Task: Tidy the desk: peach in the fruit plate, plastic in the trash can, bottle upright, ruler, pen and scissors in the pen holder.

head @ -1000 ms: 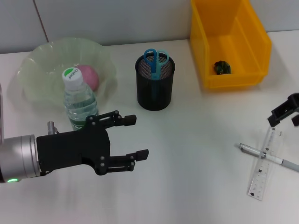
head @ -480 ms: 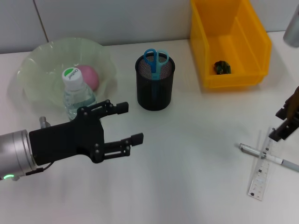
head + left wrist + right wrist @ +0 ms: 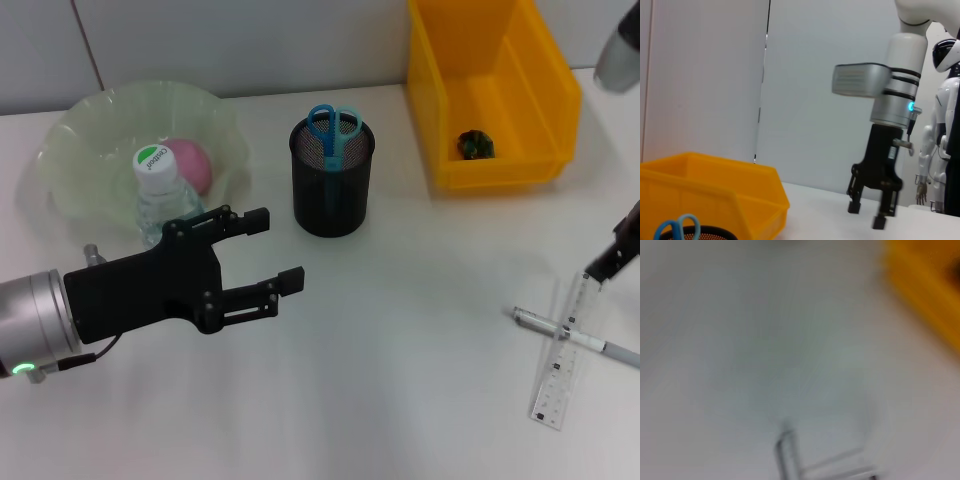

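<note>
Black left gripper [image 3: 270,252], silver wrist

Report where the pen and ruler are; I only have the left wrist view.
Observer: The pen lies crosswise under the ruler, flat on the table on the robot's right.
Operator: Place the right gripper relative to them.
Observer: The right gripper hangs open beside the ruler's far end, touching neither.
Operator: Check the bottle.
Observer: The bottle stands upright at the fruit plate's near edge, just behind the open left gripper.
</note>
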You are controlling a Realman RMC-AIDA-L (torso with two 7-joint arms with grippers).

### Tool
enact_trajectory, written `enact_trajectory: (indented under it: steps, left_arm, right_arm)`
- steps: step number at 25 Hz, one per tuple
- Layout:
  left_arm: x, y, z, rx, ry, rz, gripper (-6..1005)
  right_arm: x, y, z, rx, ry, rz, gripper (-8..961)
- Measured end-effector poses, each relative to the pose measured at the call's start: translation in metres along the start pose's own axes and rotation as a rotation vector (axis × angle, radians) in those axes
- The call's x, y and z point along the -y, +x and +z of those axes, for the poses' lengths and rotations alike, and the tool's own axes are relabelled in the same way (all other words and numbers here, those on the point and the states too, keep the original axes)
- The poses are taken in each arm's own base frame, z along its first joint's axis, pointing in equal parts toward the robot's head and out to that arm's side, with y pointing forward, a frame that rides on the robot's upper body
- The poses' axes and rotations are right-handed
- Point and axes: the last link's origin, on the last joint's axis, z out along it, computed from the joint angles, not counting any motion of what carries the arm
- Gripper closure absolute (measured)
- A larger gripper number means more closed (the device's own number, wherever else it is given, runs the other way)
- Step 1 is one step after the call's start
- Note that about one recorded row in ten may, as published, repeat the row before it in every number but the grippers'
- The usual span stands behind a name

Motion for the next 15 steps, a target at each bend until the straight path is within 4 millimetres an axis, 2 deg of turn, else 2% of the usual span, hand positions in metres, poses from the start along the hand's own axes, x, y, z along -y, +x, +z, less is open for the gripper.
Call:
enact_trajectory:
  steps: [3,6,15]
  left_arm:
    - [0.000,0.002,-0.001,-0.002,-0.009,0.007,188]
    - [-0.001,0.005,-0.001,-0.004,-0.024,0.018,188]
    - [-0.008,0.015,-0.004,0.005,-0.102,0.092,188]
  right_arm:
    - [0.003,0.004,0.001,0.005,0.007,0.283,215]
    - [0.002,0.012,0.009,-0.015,-0.024,0.469,215]
    - [0.003,0.030,0.026,-0.027,-0.051,0.815,214]
